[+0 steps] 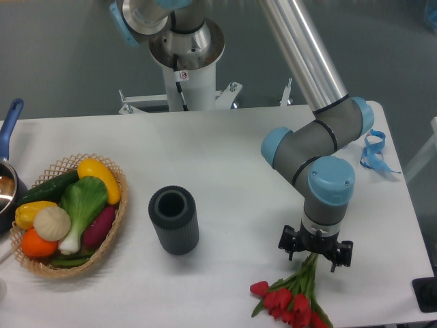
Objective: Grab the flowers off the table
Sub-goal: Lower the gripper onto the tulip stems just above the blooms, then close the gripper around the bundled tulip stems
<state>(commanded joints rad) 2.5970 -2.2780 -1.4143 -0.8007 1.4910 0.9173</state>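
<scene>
Nearest the camera, the bunch of red tulips with long green stems (295, 294) is seen lying on the large white smooth tabletop (225, 157), close to its front edge at the right. The red heads point toward the front; the stems run back and slightly right, the far ends passing under the tool.

The black two-finger gripper (315, 251) is positioned directly over the upper stems. The fingers appear spread to either side of the stem bundle, not pressed together. Contact with the stems cannot be confirmed from this view, though both fingertips are visible.

Judged step: final descent before closing on the stems. For a good grasp, the bundle should be centred between the fingers, and closure made on the stems where they are gathered, well away from the heads. The tips should reach table level so no stem is left beneath. Closure should be gentle; thin stems may splay or slip sideways.

Further back, left of centre, a dark ribbed cylindrical vase (174, 220) stands upright, well apart from the flowers. At the far left, a woven wicker basket of mixed produce (117, 225) is noted. A blue ribbon (373, 152) lies at the far right edge.
</scene>
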